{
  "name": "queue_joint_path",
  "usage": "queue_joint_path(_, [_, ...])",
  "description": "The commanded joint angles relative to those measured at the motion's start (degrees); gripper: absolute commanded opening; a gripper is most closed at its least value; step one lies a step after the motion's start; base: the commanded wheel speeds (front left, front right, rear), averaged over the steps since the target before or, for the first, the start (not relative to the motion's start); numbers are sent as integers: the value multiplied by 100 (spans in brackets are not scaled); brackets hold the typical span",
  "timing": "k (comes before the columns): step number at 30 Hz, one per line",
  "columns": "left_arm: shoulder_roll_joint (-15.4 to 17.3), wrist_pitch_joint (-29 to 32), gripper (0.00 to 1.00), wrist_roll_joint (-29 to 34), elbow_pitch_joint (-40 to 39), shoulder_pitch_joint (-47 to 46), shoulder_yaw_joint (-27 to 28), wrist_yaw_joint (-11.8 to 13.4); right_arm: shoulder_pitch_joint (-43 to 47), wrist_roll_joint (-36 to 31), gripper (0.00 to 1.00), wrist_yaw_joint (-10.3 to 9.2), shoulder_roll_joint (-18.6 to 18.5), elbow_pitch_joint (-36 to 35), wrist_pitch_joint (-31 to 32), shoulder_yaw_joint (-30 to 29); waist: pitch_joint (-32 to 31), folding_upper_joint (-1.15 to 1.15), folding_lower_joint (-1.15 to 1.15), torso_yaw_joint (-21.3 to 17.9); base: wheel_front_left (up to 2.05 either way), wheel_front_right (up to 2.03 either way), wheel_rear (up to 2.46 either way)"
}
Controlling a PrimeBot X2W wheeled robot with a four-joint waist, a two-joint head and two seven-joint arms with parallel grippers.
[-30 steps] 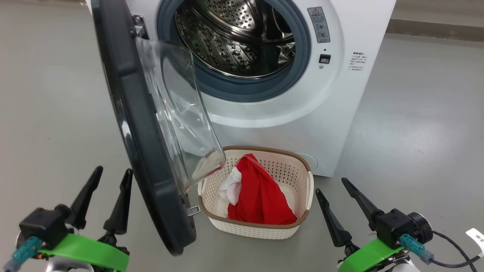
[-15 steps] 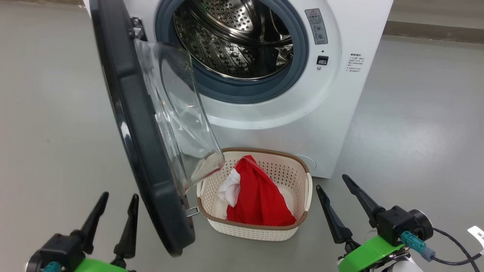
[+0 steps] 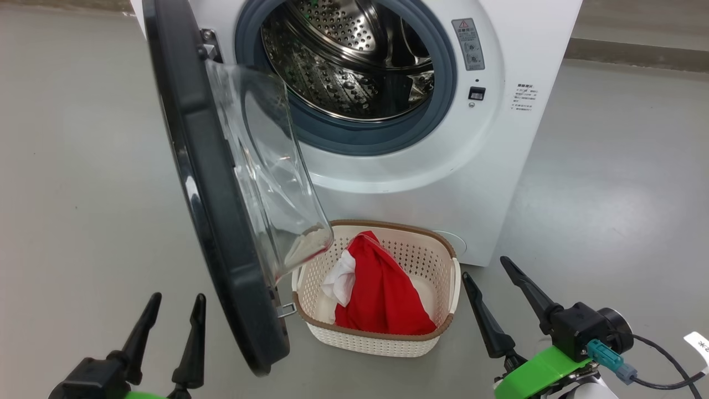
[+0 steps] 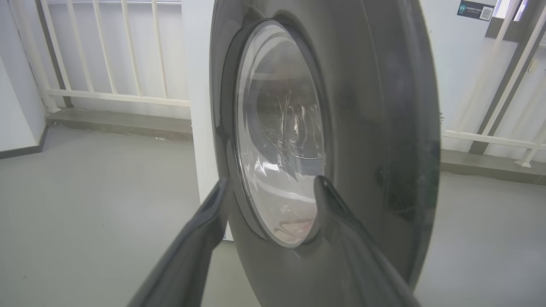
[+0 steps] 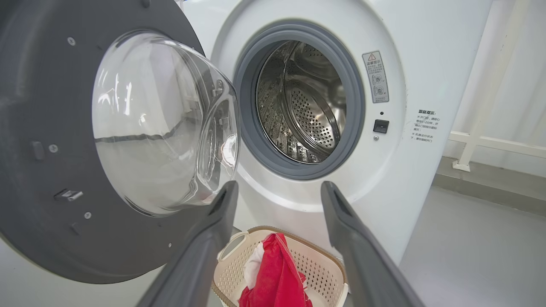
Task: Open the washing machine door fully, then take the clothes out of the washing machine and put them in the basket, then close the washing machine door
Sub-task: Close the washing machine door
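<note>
Grey floor (image 3: 66,166), pale railing (image 4: 106,51) behind: laundry corner, contents as follows.

1. washing machine (image 3: 437,183). White front-loader, ahead of both sets of jaws. Steel drum (image 3: 343,61) shows bare metal, with no cloth in the part that can be seen.

2. washing machine door (image 3: 205,183). Black rim, clear glass bowl (image 3: 266,166). Hinged at the left of the opening and swung out towards the robot, seen nearly edge-on with its long axis upright. Its free lower edge lies between the two grippers, just right of the left jaws and well left of the right jaws. Its outer face lies straight ahead of the left jaws in the left wrist view, and the head view shows a gap between them.

3. basket (image 3: 365,343). On the floor at the machine's foot, ahead and to the left of the right jaws. Holds a red garment (image 3: 388,293) with a white cloth (image 3: 340,282) at its side.

4. left gripper (image 3: 178,297). Jaws spread, nothing between them.

5. right gripper (image 3: 484,267). Jaws spread, nothing between them.

Assessment: unloading looks complete, leaving the door to be closed. The left arm is nearer and already faces the outer side, so a push from there, rightward and towards the machine, would suit. The bowl overlaps the basket's far-left corner in the head view, and the clearance cannot be told.
</note>
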Motion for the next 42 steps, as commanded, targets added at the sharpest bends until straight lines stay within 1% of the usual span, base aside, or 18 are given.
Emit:
queue_joint_path(1, [63, -69, 100, 62, -185, -74, 263, 14, -106, 58, 100, 20, 17, -157, -37, 146, -1, 0, 0, 3, 0, 0, 0])
queue_joint_path(7, [-32, -69, 100, 152, -194, -56, 323, 6, -114, 55, 100, 20, 19, -154, -37, 163, 6, 0, 0, -17, 0, 0, 0])
queue_joint_path(15, [-70, -70, 100, 268, -184, -46, 338, -15, -118, 49, 100, 20, 20, -140, -37, 164, 29, 0, 0, -37, 0, 0, 0])
queue_joint_path(16, [-75, -70, 91, 281, -180, -53, 338, -14, -119, 48, 100, 20, 20, -140, -37, 162, 31, 0, 0, -33, 0, 0, 0])
queue_joint_path(17, [-90, -70, 50, 270, -171, -60, 338, -23, -118, 48, 100, 20, 20, -140, -37, 159, 34, 0, 0, -30, 0, 0, 0])
queue_joint_path(18, [-104, -70, 35, 247, -166, -70, 340, -41, -116, 48, 100, 20, 20, -139, -37, 155, 33, 0, 0, -24, 0, 0, 0])
queue_joint_path(19, [-132, -70, 13, 191, -169, -82, 357, -67, -114, 47, 100, 20, 20, -137, -37, 153, 33, 0, 0, -19, 0, 0, 0])
queue_joint_path(20, [-169, -70, 0, 107, -163, -91, 385, -97, -114, 47, 100, 20, 20, -135, -37, 153, 34, 0, 0, -16, 0, 0, 0])
queue_joint_path(22, [-209, -70, 0, -37, -141, -120, 428, -147, -121, 49, 100, 20, 21, -134, -37, 154, 39, 0, 0, -8, 0, 0, 0])
queue_joint_path(25, [-338, -49, 0, -453, -157, -222, 566, -229, -133, 52, 100, 20, 21, -141, -37, 146, 49, 0, 0, 7, 0, 0, 0])
queue_joint_path(32, [-540, 345, 0, -1658, -373, -556, 932, -365, -162, 41, 100, 20, 22, -139, -37, 161, 105, 0, 0, -2, 0, 0, 0])
queue_joint_path(35, [-663, 620, 0, -2397, -474, -712, 1115, -388, -190, 40, 100, 20, 23, -137, -37, 168, 153, 0, 0, -23, 0, 0, 0])
queue_joint_path(36, [-742, 837, 0, -3017, -547, -840, 1273, -378, -203, 38, 100, 20, 23, -138, -37, 170, 188, 0, 0, -42, 0, 0, 0])
queue_joint_path(37, [-775, 944, 0, -3360, -589, -913, 1361, -348, -210, 37, 100, 20, 23, -137, -37, 170, 204, 0, 0, -50, 0, 0, 0])
queue_joint_path(40, [-831, 1250, 0, -4211, -705, -1124, 1575, -143, -230, 29, 100, 20, 23, -138, -37, 154, 249, 0, 0, -76, 0, 0, 0])
queue_joint_path(42, [-853, 1488, 0, -4786, -766, -1253, 1685, 77, -248, 24, 100, 20, 23, -137, -37, 155, 270, 0, 0, -100, 0, 0, 0])
